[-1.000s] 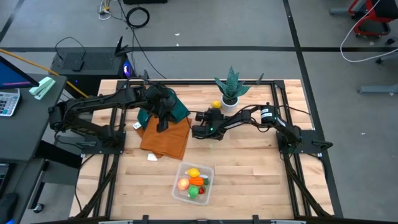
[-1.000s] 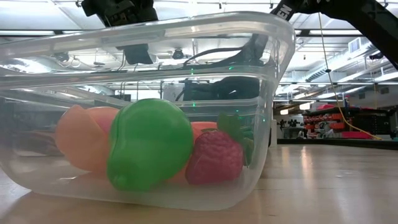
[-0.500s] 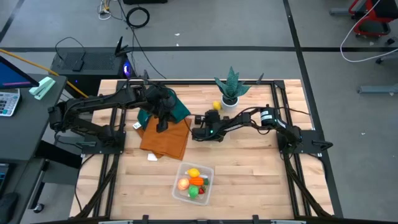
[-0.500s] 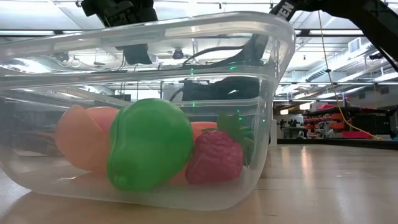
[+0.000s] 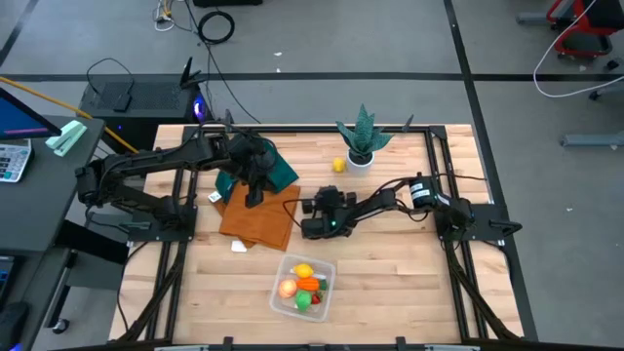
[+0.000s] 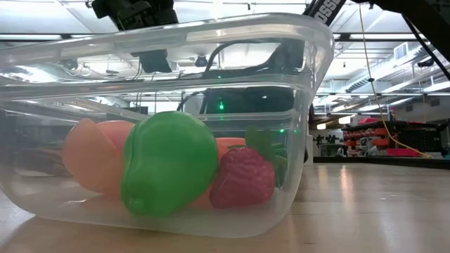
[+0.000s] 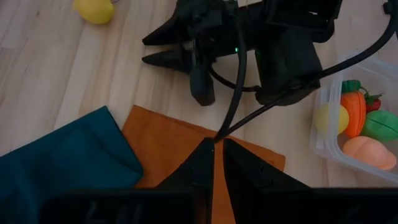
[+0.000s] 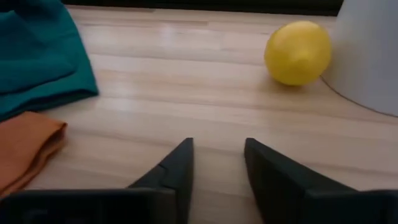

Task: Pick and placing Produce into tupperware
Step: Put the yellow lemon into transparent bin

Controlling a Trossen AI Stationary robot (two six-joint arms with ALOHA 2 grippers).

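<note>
Bare wooden desk (image 5: 390, 263) lies open right of the shallow clear plastic tupperware (image 5: 303, 286) and before it. The small yellow toy lemon (image 5: 338, 165) sits just beside the white plant pot (image 5: 360, 160), which blocks one side. The orange cloth (image 5: 258, 216) and teal cloth (image 5: 278, 171) cover the left-centre, beneath the left end effector (image 5: 253, 198).

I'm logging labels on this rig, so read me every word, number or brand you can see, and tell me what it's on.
"OSS": white letters, cut off at the picture's edge, on a dark arm link at the top of the low view.
On the white tag beside the orange cloth: too small to read.
On the white band round the right arm: too small to read.
Nothing else is legible.
</note>
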